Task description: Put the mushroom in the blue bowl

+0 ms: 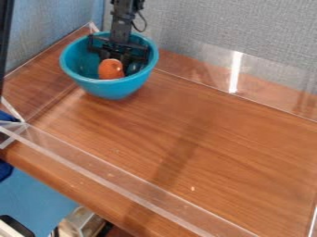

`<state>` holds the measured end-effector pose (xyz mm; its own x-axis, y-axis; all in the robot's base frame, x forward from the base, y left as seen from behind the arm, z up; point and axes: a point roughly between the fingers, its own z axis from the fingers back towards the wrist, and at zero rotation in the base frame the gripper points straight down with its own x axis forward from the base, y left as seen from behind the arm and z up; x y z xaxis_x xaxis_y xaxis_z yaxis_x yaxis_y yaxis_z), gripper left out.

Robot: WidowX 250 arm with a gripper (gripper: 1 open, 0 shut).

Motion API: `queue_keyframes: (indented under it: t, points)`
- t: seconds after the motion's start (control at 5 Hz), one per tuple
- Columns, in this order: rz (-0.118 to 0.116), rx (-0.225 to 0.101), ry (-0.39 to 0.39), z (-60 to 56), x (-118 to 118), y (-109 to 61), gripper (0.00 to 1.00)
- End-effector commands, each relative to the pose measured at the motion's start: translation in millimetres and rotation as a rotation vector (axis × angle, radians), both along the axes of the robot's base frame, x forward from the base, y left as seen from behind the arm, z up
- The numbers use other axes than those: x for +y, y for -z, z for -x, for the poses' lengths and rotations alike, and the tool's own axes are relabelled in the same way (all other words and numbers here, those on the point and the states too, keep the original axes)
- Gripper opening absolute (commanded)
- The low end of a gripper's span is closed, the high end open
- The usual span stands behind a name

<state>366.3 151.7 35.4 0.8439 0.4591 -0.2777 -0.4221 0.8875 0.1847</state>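
Note:
The blue bowl (pixel 89 81) stands at the back left of the wooden table, against the grey wall. My dark gripper (pixel 115 61) reaches down into it from above, pointing steeply downward. Its fingers are shut on the mushroom (pixel 110 68), whose orange-brown cap shows just below them, inside the bowl and low between its walls. The mushroom's stem is hidden by the fingers and the bowl rim.
A clear acrylic wall (pixel 235 69) runs around the wooden table top (pixel 186 130), with a low front pane along the near edge. Blue objects (pixel 10 120) lie at the left edge outside the enclosure.

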Motion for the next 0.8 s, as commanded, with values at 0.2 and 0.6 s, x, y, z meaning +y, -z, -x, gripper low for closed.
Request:
queue_keyframes:
  t: [0.2, 0.6]
  points:
    - [-0.022, -0.069, -0.005, 5.1, 0, -26.2, 0.00]
    - [-0.021, -0.075, -0.066, 18.9, 2, -20.1, 1.00]
